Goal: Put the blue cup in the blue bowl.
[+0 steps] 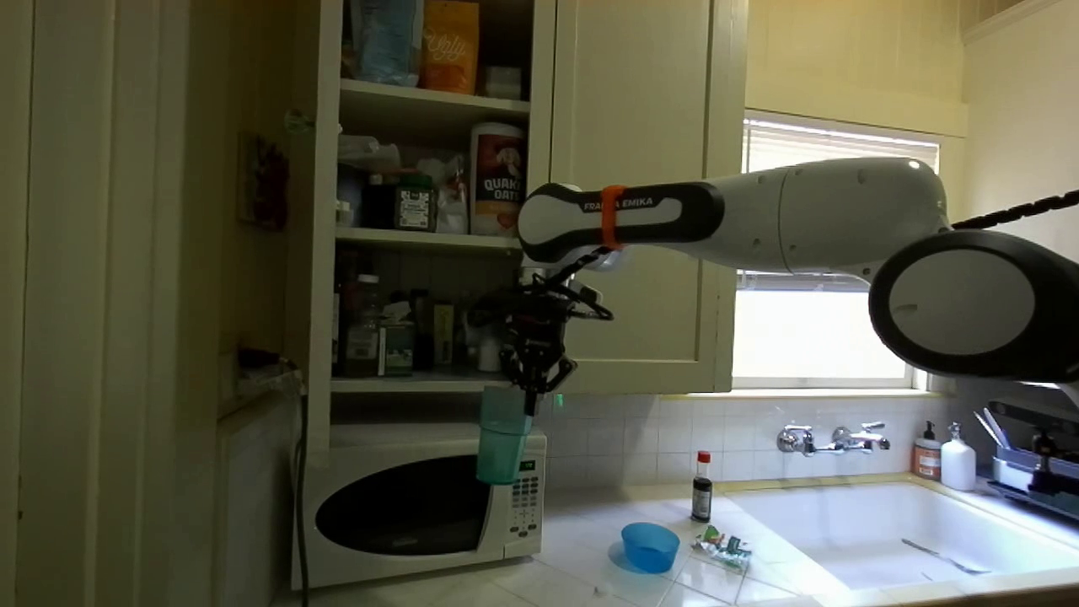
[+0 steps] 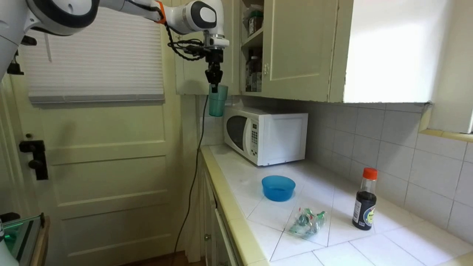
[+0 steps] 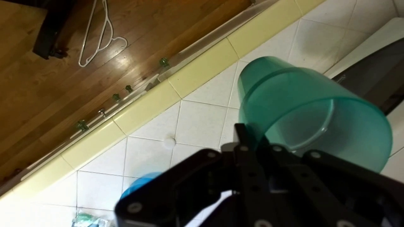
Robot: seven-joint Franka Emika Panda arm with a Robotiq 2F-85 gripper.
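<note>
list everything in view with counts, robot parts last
blue cup: 1, teal, in the gripper
blue bowl: 1, blue, on the counter
microwave: 1, white, on the counter
bottle: 1, dark with red cap, on the counter
packet: 1, clear and green, on the counter
counter: 1, white tile, yellow edge, under the cupboard
shelf goods: many, too dark to count, mixed colours, in the cupboard
sink: 1, white, under the window
faucet: 1, chrome, above the sink
pump bottles: 2, one white, one orange, by the sink
hanger: 1, white, on the floor
door: 1, cream, behind the arm
arm: 1, white and black, above the blue cup
gripper: 1, black, shut on the blue cup's rim
</note>
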